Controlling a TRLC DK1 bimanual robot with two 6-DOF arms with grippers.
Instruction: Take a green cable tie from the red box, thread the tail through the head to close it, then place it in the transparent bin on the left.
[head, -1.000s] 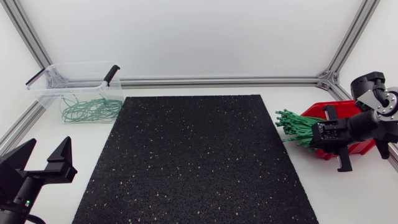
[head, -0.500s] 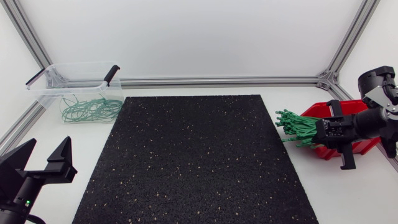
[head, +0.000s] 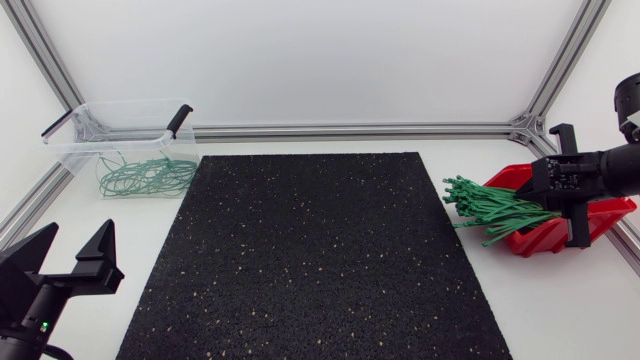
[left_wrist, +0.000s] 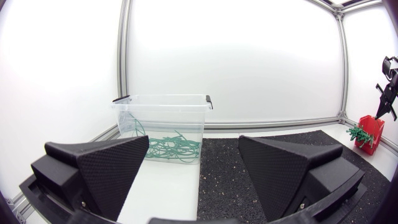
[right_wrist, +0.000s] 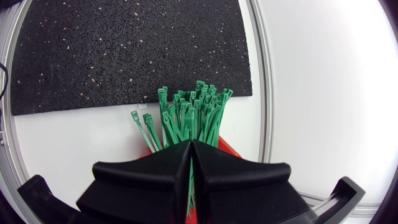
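The red box (head: 548, 236) stands at the table's right edge, and a bundle of green cable ties (head: 488, 206) sticks out of it toward the mat. My right gripper (head: 537, 187) hangs just above the box. In the right wrist view its fingers (right_wrist: 189, 146) meet over the ties (right_wrist: 193, 112), shut on a green cable tie that shows as a thin strip in the seam. The transparent bin (head: 75, 150) at the back left holds several looped green ties (head: 145, 177). At the front left, my left gripper (head: 75, 242) stands open and holds nothing.
A black speckled mat (head: 320, 260) covers the middle of the table. Aluminium frame rails run along the back and side edges. In the left wrist view the bin (left_wrist: 161, 102) lies ahead of the open fingers, with the red box (left_wrist: 367, 134) far off beside the mat.
My right gripper has risen and drawn back to the right over the red box, its fingers closing fully. Some ties have splayed out. The left arm has not moved.
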